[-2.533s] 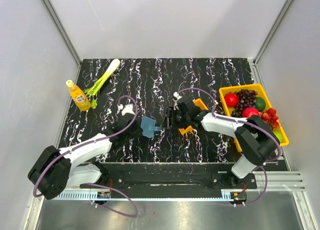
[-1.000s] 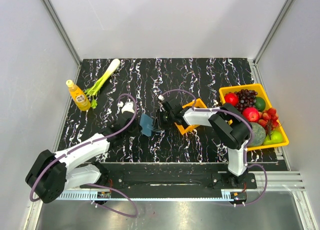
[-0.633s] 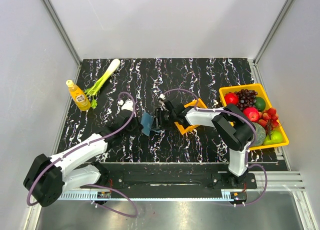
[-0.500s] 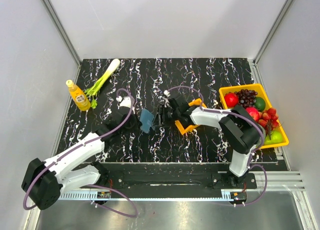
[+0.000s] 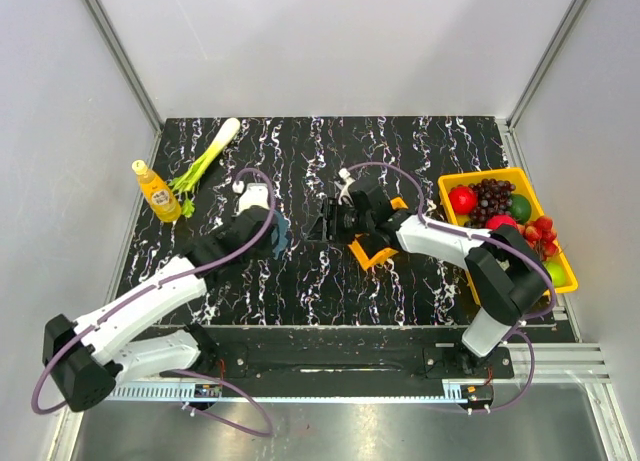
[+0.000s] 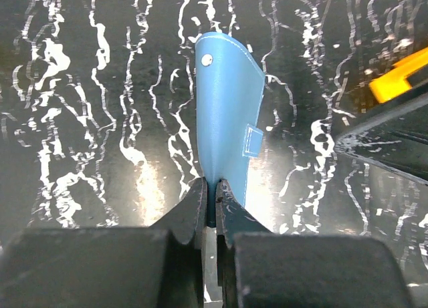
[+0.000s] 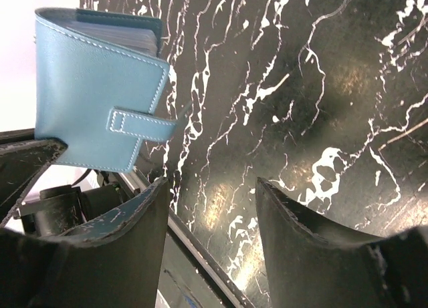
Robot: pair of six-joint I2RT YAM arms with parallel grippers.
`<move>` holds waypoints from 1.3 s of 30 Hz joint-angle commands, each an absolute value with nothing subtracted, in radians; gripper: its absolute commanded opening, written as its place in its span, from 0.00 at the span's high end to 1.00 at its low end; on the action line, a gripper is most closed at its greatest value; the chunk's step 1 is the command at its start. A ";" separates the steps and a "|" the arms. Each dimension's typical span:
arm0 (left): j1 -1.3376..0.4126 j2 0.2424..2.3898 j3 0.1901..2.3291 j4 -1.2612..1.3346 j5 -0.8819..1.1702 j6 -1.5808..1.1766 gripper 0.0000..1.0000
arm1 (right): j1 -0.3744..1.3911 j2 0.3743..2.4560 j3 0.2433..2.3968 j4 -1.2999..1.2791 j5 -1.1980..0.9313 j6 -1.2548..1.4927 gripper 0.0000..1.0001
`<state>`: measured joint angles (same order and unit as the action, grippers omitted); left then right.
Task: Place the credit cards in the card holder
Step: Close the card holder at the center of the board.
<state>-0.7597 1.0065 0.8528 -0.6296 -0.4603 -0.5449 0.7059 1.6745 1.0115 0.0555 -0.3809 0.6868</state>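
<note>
The card holder (image 6: 227, 114) is a blue wallet, with its strap undone and sticking out past the edge. My left gripper (image 6: 210, 188) is shut on its lower edge and holds it upright above the black marbled table. In the top view the card holder (image 5: 283, 233) shows edge-on at my left gripper (image 5: 272, 231). My right gripper (image 5: 328, 221) is open and empty, a short way right of it. The right wrist view shows the card holder (image 7: 100, 94) up left of my right gripper (image 7: 210, 194), with pale layers between its flaps. No loose credit card is in view.
A small orange tray (image 5: 368, 253) lies partly under my right arm, and also shows in the left wrist view (image 6: 401, 74). A yellow bin (image 5: 485, 172) of fruit stands at the right edge. A yellow bottle (image 5: 157, 193) and a leek (image 5: 205, 156) lie far left.
My left gripper has lifted the card holder and swung it left and farther back, so it now shows edge-on. My right gripper has drawn back to the right, away from it.
</note>
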 commanded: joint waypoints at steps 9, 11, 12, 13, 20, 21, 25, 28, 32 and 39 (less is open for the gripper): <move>-1.017 1.377 1.083 -0.819 -0.824 -0.655 1.00 | 0.690 1.580 0.847 0.071 -0.244 0.776 0.40; -1.060 1.458 1.120 -0.859 -0.866 -0.701 1.00 | 0.689 1.566 0.815 0.068 -0.213 0.795 0.40; -1.081 1.504 1.143 -0.888 -0.899 -0.725 1.00 | 0.686 1.557 0.790 0.069 -0.200 0.804 0.40; -1.100 1.540 1.167 -0.929 -0.923 -0.767 1.00 | 0.683 1.545 0.773 0.072 -0.187 0.808 0.40; -1.169 1.678 1.235 -0.954 -0.902 -0.853 1.00 | 0.673 1.450 0.703 0.091 -0.130 0.821 0.41; -1.180 1.683 1.238 -0.947 -0.899 -0.853 0.97 | 0.672 1.436 0.700 0.091 -0.120 0.818 0.40; -1.215 1.684 1.243 -0.928 -0.884 -0.865 0.72 | 0.667 1.396 0.686 0.081 -0.077 0.805 0.40; -1.221 1.671 1.220 -0.850 -0.836 -0.839 0.66 | 0.664 1.382 0.677 0.077 -0.064 0.799 0.40; -1.226 1.658 1.201 -0.807 -0.815 -0.825 0.65 | 0.663 1.378 0.675 0.064 -0.063 0.796 0.40; -1.226 1.533 1.092 -0.632 -0.752 -0.790 0.49 | 0.661 1.394 0.689 0.069 -0.097 0.781 0.38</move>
<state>-1.2213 1.6478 1.1439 -0.7639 -0.7891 -0.8062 0.6697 1.4040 0.6773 0.0551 -0.0952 0.8070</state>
